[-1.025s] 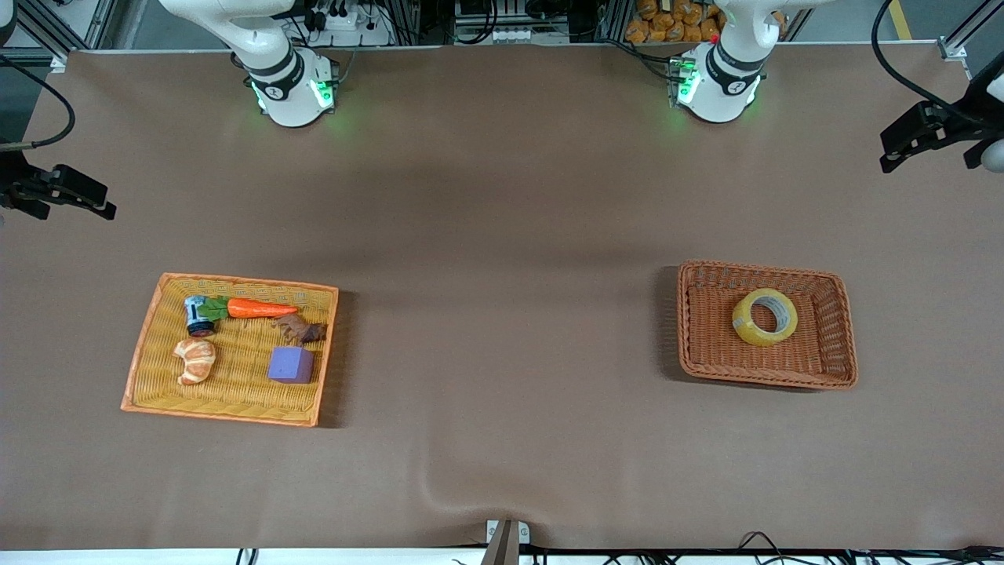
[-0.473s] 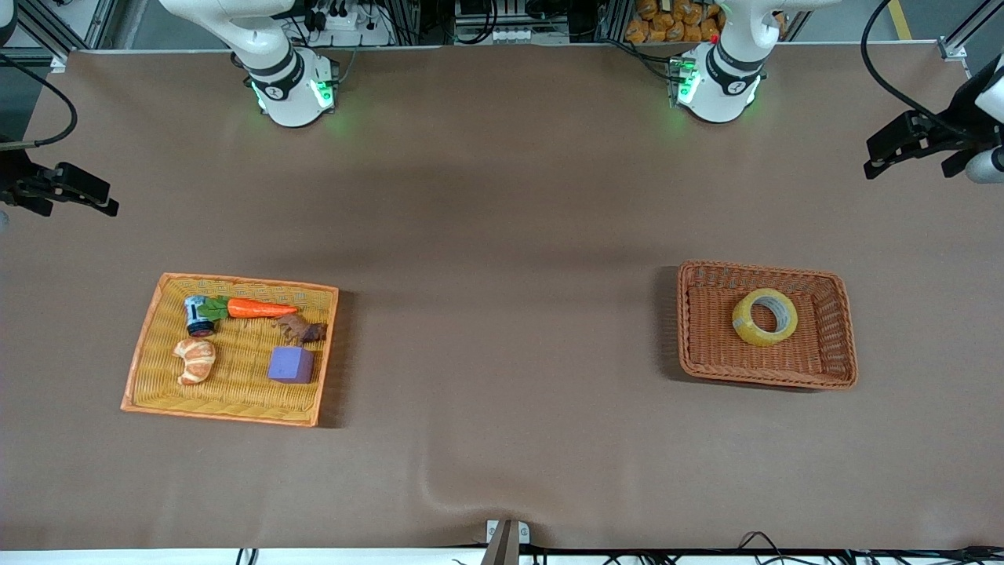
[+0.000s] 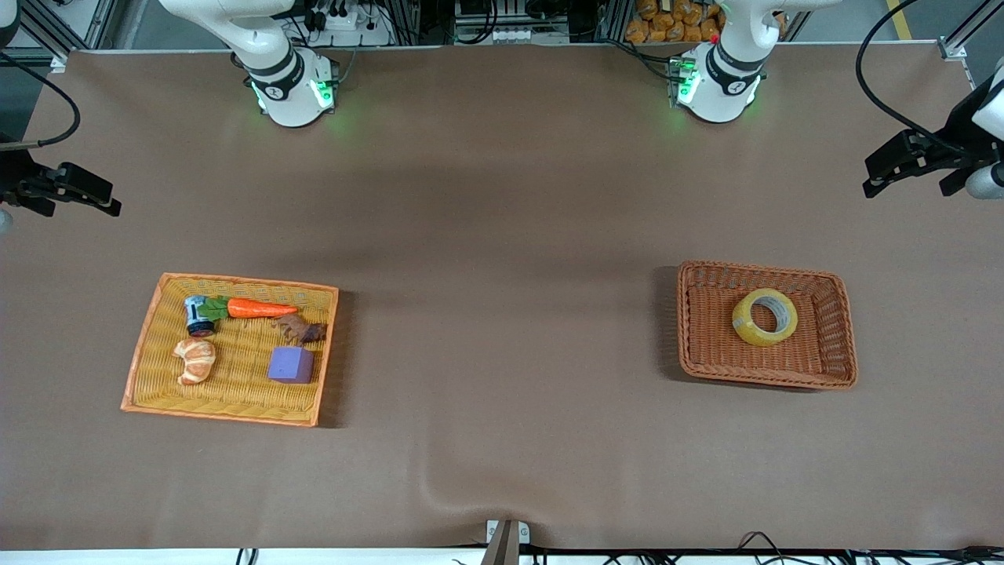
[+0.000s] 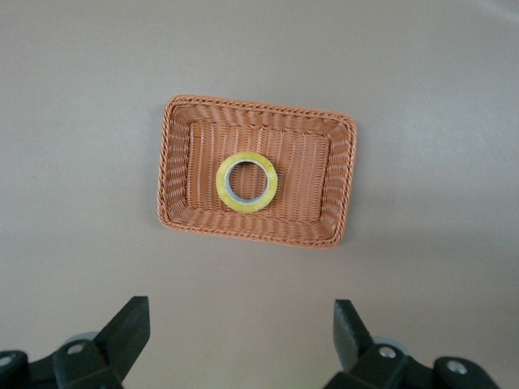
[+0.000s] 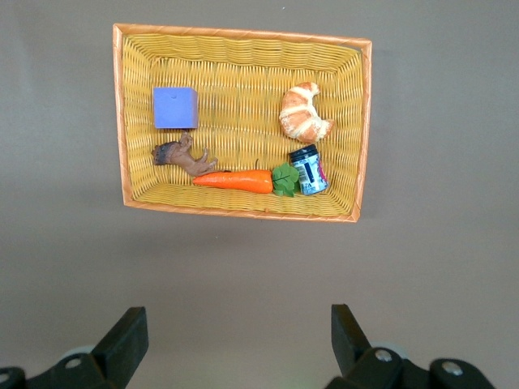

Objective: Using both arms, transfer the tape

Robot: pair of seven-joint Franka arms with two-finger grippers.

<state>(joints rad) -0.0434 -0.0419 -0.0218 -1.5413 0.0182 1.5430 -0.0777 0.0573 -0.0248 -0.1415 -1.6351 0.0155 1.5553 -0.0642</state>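
Note:
The tape (image 3: 765, 316), a yellowish translucent roll, lies flat in a brown wicker basket (image 3: 759, 269) toward the left arm's end of the table. It also shows in the left wrist view (image 4: 247, 181), inside the basket (image 4: 258, 106). My left gripper (image 3: 872, 179) hangs high over the table's edge at that end, open and empty (image 4: 240, 312). My right gripper (image 3: 110, 205) hangs high over the table's edge at the right arm's end, open and empty (image 5: 238, 316).
A yellow wicker tray (image 3: 235, 281) at the right arm's end holds a carrot (image 3: 259, 308), a croissant (image 3: 195, 359), a purple cube (image 3: 291, 365), a brown toy (image 3: 300, 330) and a small jar (image 3: 197, 314). The tray also shows in the right wrist view (image 5: 243, 36).
My left gripper has shifted a little toward the middle of the table. My right gripper has barely moved. The tape has not moved.

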